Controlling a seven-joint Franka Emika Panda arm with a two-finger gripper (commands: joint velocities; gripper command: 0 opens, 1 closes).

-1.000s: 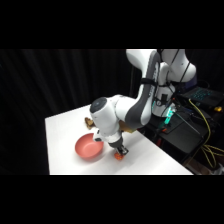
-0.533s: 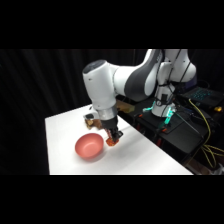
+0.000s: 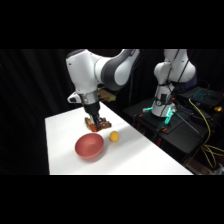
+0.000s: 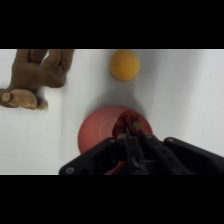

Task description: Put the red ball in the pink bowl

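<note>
Since a second ago, the end effector (image 4: 131, 131) has risen — it grips the red ball (image 4: 130, 122) above the pink bowl (image 3: 89, 146) on the white worktop (image 3: 140, 157). Nearby lie a yellow ball (image 3: 114, 136) and a brown lumpy object (image 4: 37, 77).

Light falls from above onto the flat white counter (image 3: 130, 155), which glows bright in the side view against a nearly black backdrop, and a soft grey shadow spreads on the surface just under and beside the black two-finger pincer (image 3: 98, 123). Both views are soft and blurred, so edges smear and fine texture is lost. In the wrist view the pincer's dark linkage (image 4: 135, 155) at the bottom edge is the most out of focus, and a dim shadow rings the round salmon-pink bowl (image 4: 97, 131) directly beyond it, while the counter there looks evenly lit with no hard glare.
</note>
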